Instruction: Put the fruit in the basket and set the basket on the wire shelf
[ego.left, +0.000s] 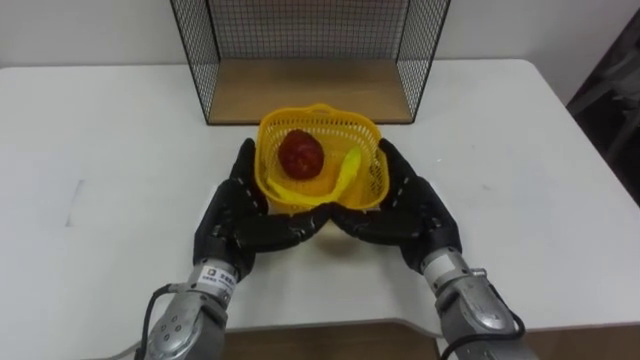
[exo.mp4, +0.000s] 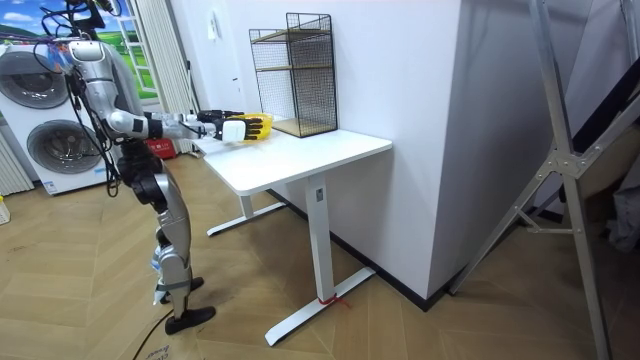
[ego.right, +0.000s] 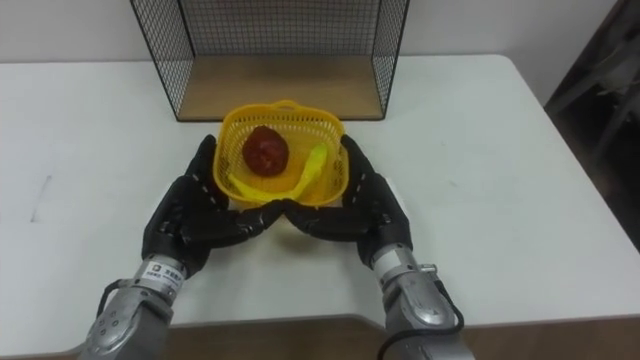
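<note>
Both flat-fingered, left hand (ego.left: 232, 215) and right hand (ego.left: 410, 210) cradling basket (ego.left: 368, 140), red fruit (ego.left: 300, 153) inside

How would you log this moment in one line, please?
fruit: in basket | left hand, right hand: open, cupping basket sides | basket: before wire shelf, not on it

No readable text (or numbers)

- Basket (ego.left: 340, 132): yellow plastic lattice, slight gloss noted.
- Fruit (ego.left: 300, 154): dark red skin, smooth, dull sheen.
- Shelf (ego.left: 300, 30): black wire mesh; floor seen as matt wood.
- Table (ego.left: 110, 170): white top, smooth, matt.
- Left hand (ego.left: 235, 215), right hand (ego.left: 405, 205): black, matt.
</note>
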